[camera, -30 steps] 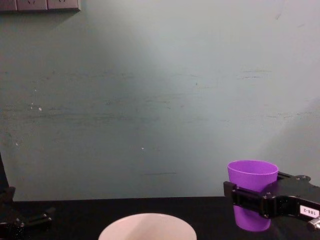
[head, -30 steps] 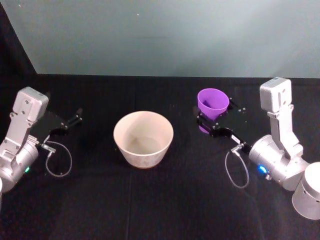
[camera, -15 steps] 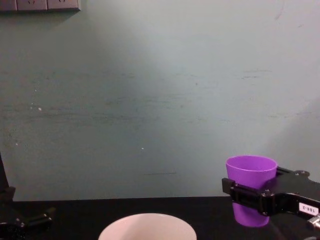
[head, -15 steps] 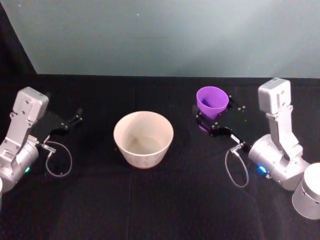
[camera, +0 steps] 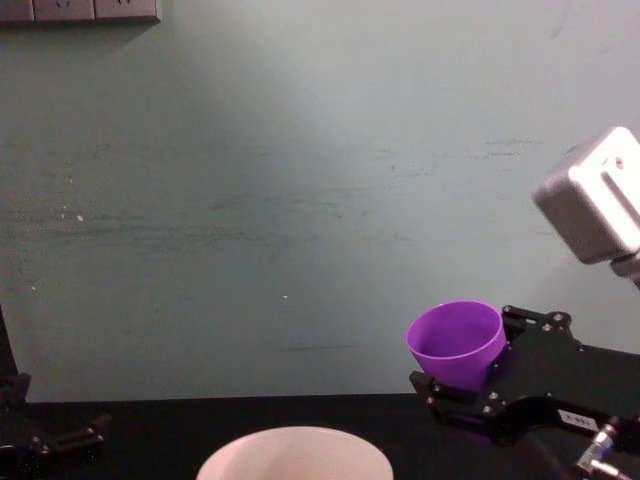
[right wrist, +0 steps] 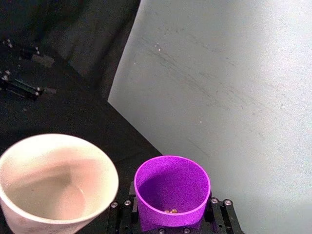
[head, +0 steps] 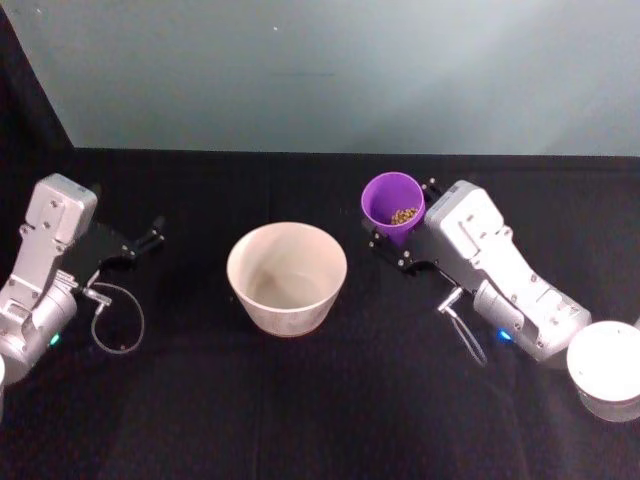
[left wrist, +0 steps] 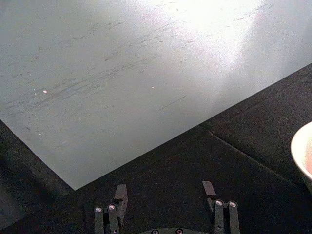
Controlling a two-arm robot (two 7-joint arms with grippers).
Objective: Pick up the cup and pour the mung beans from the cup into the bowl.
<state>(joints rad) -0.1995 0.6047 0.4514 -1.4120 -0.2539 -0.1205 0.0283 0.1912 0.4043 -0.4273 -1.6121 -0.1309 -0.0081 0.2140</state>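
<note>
reference landmark: the bowl, upright on the black table, nearest the robot, interior showing no beans. hazard 1, judged: beans landing on the table short of the bowl. cause: in the head view the cup sits to the right of the bowl and slightly beyond it, with its mouth clear of the bowl's rim. the chest view shows the cup off the table and leaning toward the bowl's side, so further tilt before the mouth is over the rim would drop the load outside. hazard 2, judged: the smooth, tapered cup sliding or rotating in the grip as it is tipped, since the taper gives the jaws little to bear against. hazard 3, judged: the cup's lip or the gripper body striking the bowl's rim and shifting the bowl on the cloth. to the left of the bowl and well apart from it, the left gripper rests idle near the table, its fingers spread with nothing between them. to the right of the bowl, the right gripper is clamped on the cup: one jaw on each side of the purple wall, gripping the lower body below the rim, the mouth projecting above the jaws and the base hidden behind them. the mung beans lie as a small cluster low inside the cup against the wall on the gripper's side. beyond the bowl and the cup stands the plain pale green wall.
</note>
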